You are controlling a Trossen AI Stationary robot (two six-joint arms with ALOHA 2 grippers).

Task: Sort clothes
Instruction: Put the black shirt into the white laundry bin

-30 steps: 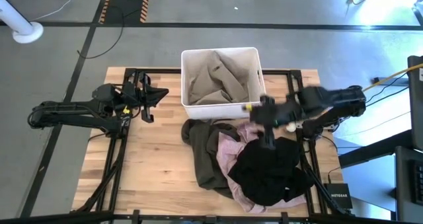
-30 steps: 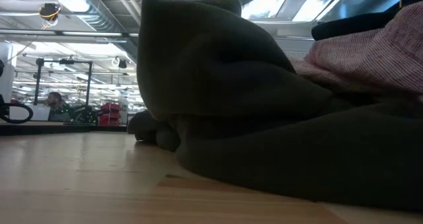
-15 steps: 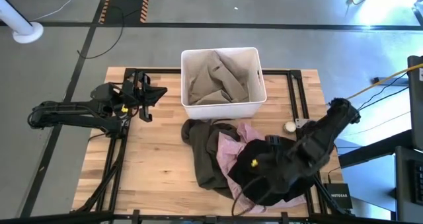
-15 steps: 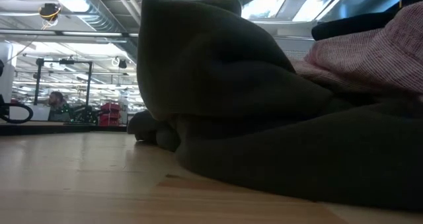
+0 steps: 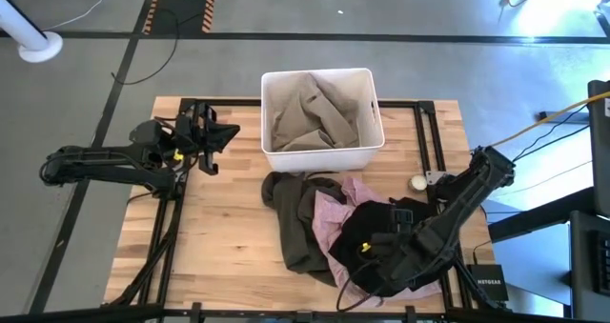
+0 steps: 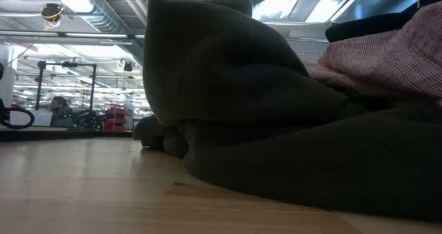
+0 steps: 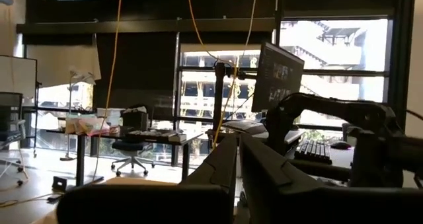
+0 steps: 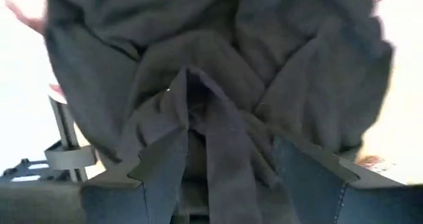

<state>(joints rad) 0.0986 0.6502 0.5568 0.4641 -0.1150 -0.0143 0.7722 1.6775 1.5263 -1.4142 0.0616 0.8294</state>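
A black garment [image 5: 400,230] lies on top of a pile at the table's near right, over a light pink one [image 5: 334,213] and a large dark olive-brown one [image 5: 294,218], which fills the low view [image 6: 276,123]. A beige-tan garment [image 5: 310,113] lies in the white bin [image 5: 322,155]. I see no navy garment. My right gripper [image 5: 362,261] is open, low over the black garment, its fingers on either side of a raised fold [image 8: 205,118]. My left gripper [image 5: 224,132] is shut and empty at the far left, above the table. My right gripper comes at the black garment from above, pointing down, with a raised fold [image 8: 211,138] standing between its open fingers [image 8: 158,164]. The garment lies slack on the pile. Whether the fingertips touch the cloth, I cannot tell.
The white bin stands at the far middle of the table. A small round pale object [image 5: 417,182] lies right of the pile. Bare wood [image 5: 219,228] shows on the table's left half. Black frame rails [image 5: 424,132] run along both sides.
My right gripper has swung from beside the bin's near right corner toward the table's near edge and gone down onto the black garment. The clothes have kept their places.
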